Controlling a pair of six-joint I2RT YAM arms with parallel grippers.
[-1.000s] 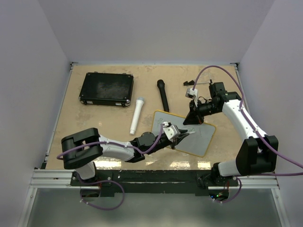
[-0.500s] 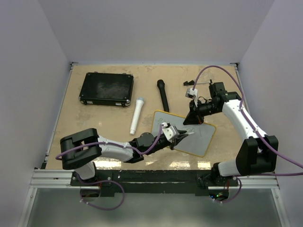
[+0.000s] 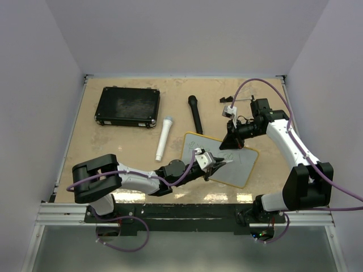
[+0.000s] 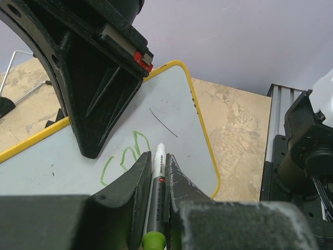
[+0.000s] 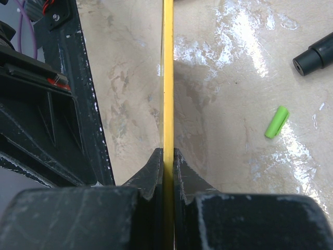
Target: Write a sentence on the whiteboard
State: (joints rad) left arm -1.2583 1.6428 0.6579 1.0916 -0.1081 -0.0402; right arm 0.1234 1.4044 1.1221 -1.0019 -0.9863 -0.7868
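Far left on your desk (image 3: 113, 153) sits a black case (image 3: 127, 106), then a white cylinder (image 3: 164, 137) and a black one (image 3: 195, 114). Your left gripper (image 4: 156, 160) has its jaws clamped on a marker (image 4: 156, 182), tip just beside the sentence (image 4: 127, 156), which is only a few green strokes. The whiteboard (image 4: 171, 104) is held up above the desk, right of centre near the front edge. Your right gripper (image 5: 168, 153) has its jaws clamped on the board's yellow rim.

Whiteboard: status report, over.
Left gripper shut on marker, tip over the whiteboard. Right gripper shut on its rim. A few green strokes down, no full sentence yet. Right gripper close beside the strokes.
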